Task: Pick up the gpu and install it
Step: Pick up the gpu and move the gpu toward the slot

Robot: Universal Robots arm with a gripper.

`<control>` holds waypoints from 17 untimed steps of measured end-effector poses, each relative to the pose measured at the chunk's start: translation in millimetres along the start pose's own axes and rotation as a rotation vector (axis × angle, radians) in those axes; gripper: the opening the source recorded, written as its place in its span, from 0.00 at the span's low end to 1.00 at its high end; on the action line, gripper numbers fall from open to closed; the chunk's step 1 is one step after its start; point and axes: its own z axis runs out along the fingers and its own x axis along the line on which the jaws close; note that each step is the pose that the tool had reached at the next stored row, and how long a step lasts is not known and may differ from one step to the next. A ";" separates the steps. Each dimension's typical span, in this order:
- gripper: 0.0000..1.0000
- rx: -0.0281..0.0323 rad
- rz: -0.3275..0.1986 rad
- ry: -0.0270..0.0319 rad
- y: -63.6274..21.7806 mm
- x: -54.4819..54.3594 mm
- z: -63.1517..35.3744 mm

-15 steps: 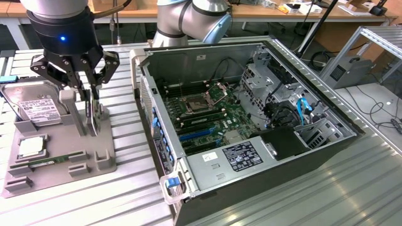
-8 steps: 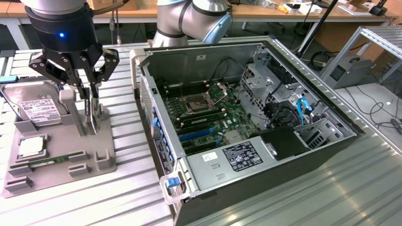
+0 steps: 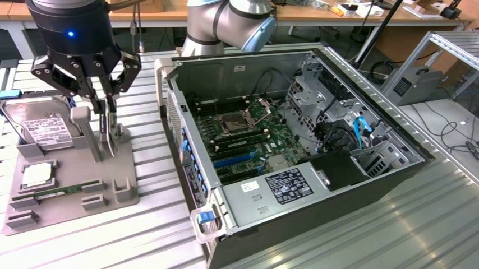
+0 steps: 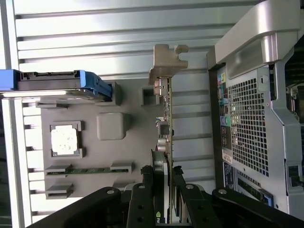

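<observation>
Where the graphics card (image 4: 167,118) stands on edge in the grey holder (image 4: 128,156) on the worktop (image 3: 150,235), the gripper (image 4: 165,168) is clamped across its two faces. It looks light, stiff and fragile, best held by the flat board, clear of small parts.

Greys and silvers, with green boards and flecks of blue.

At the upper left of the exterior view the black pincer (image 3: 111,150) carries one blue light on its body. The gpu (image 4: 167,111) between its fingers shows a green board edge and a dull silver bracket. The holder (image 3: 123,162) is matt grey; on it the hard drive (image 3: 41,126) is silver with a white label, and the memory stick (image 3: 60,191) is green. At centre the computer case (image 3: 247,67) is grey metal inside and black outside, with a green motherboard (image 3: 258,131), blue slots (image 3: 228,161) and blue cables (image 3: 364,130). The worktop (image 3: 134,235) is silvery with ribbed stripes. The arm (image 3: 224,22) is silver with pale blue caps.
</observation>
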 end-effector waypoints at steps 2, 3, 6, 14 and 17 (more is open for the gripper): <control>0.27 -0.0004 0.000 0.0000 0.1 0.0 -1.7; 0.27 -0.0008 0.000 0.0001 0.2 -0.1 -3.3; 0.27 -0.0013 0.000 0.0000 0.3 -0.1 -5.9; 0.27 -0.0026 0.000 0.0001 0.7 -0.3 -13.4; 0.27 -0.0027 0.000 0.0002 0.9 -0.4 -17.2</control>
